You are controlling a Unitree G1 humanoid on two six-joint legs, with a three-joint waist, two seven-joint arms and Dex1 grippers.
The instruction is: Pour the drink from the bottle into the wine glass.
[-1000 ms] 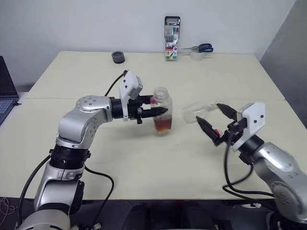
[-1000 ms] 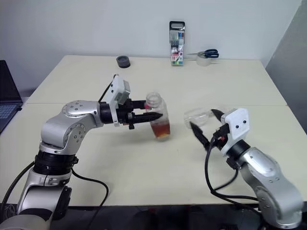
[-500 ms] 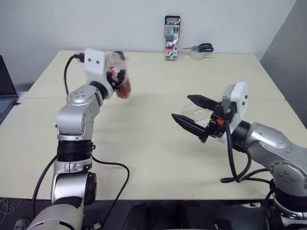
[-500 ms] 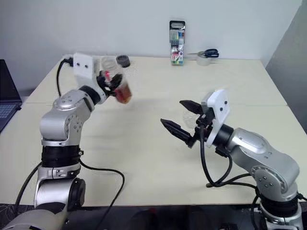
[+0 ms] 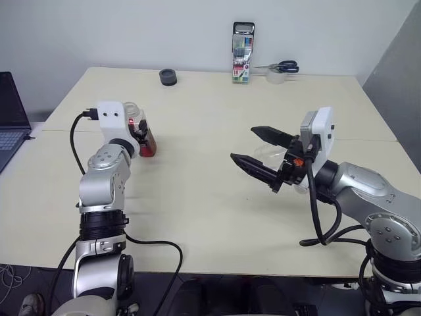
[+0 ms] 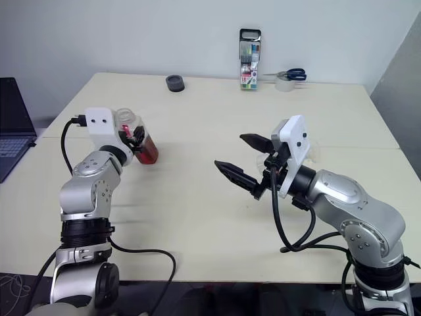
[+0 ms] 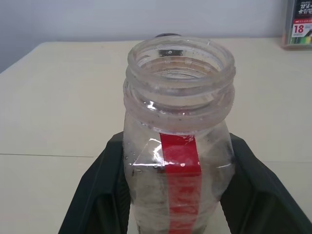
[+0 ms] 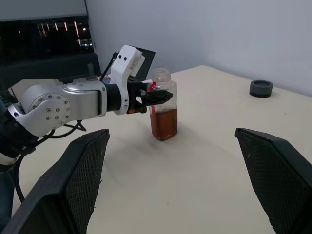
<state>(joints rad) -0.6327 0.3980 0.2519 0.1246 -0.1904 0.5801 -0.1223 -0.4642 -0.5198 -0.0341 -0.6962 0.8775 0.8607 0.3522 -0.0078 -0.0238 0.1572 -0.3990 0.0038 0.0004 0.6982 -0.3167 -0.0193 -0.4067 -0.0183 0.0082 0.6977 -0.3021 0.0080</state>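
Between your left gripper's (image 8: 155,96) clenched fingers, uncapped bottle (image 8: 162,110); right gripper (image 5: 262,153) agape, empty. Tilt early, drink (image 8: 163,125) spills.

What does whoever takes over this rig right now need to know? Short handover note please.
Left gripper: shut on the bottle, upright and uncapped at the table's left side.
Right gripper: open, holding nothing, raised above the table's right side.
Drink: fills the bottle's lower part.
Wine glass: behind the right gripper's fingers, largely hidden; I can't tell whether it stands or lies.
Done: bottle opened and gripped.
Left: get the glass ready, bring the bottle over, pour.
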